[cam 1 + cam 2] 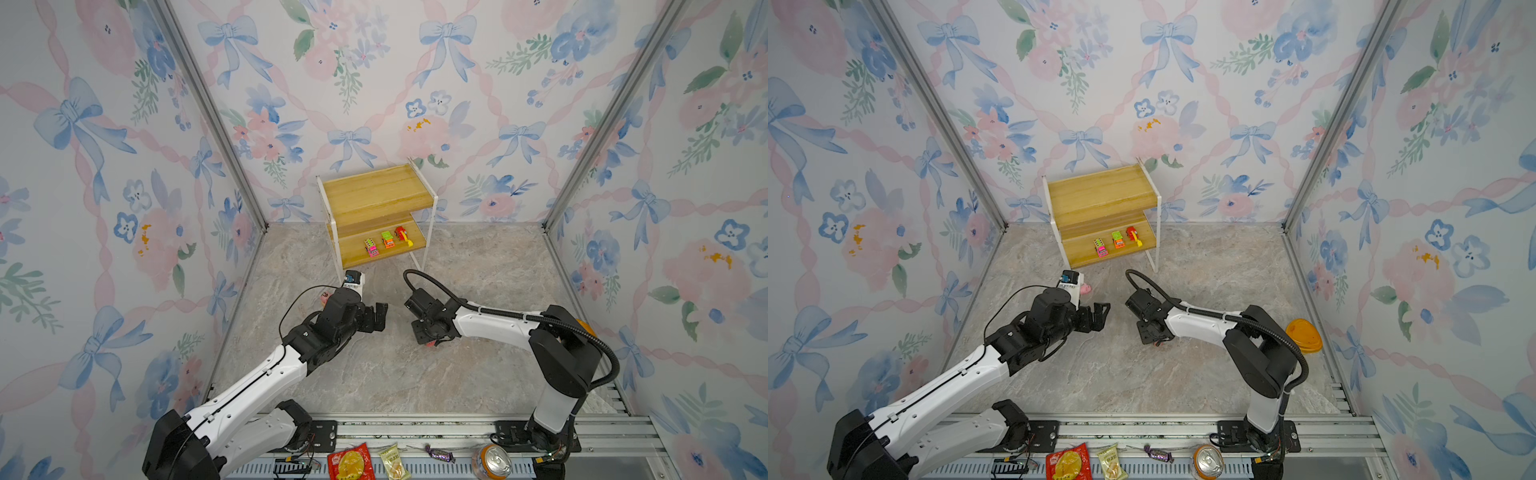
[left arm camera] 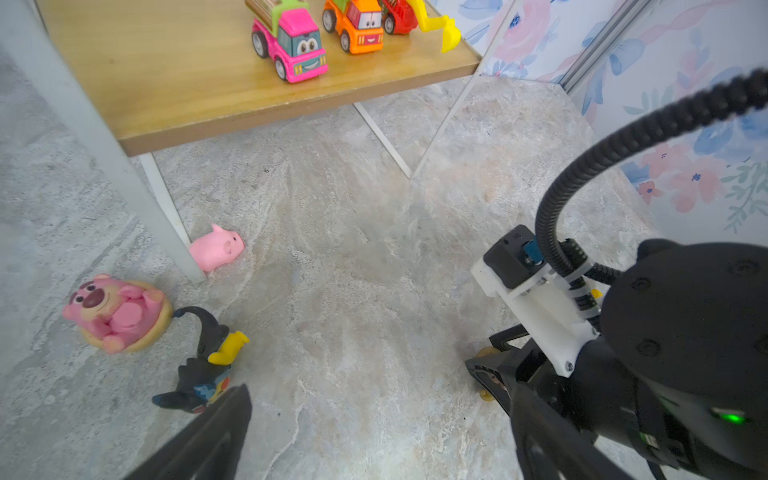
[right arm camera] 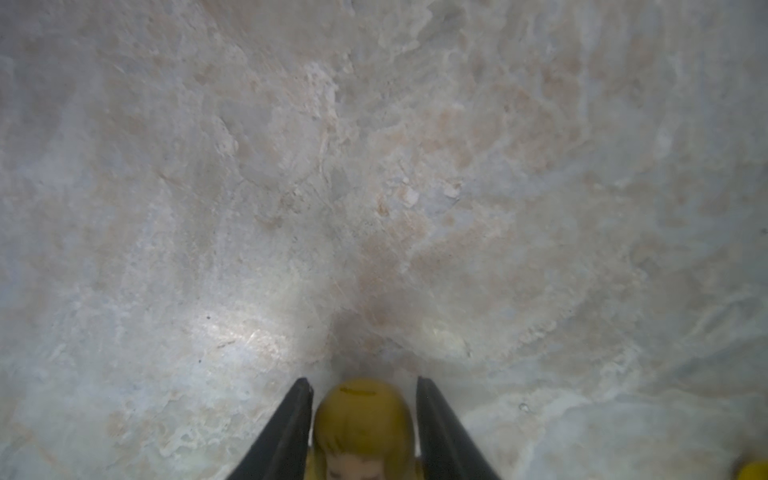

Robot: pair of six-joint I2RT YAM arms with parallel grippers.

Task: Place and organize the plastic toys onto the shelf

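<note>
Along your near edge, left to right, lie a red snack packet (image 1: 349,462), a yellow snack packet (image 1: 392,460), a purple wrapped candy (image 1: 439,454) and a metal can (image 1: 492,461). An orange round object (image 1: 1305,334) sits by the right wall.

Both arms pair glossy white shell links (image 1: 257,374) with matte black joint housings (image 1: 561,357). A ribbed black hose (image 2: 660,122) runs along the right arm, and a thin black cable (image 1: 311,287) arcs off the left. The right gripper (image 3: 362,381) has tapered black fingers. A small green light (image 2: 731,417) glows on the right arm's screw-dotted black wrist.
</note>
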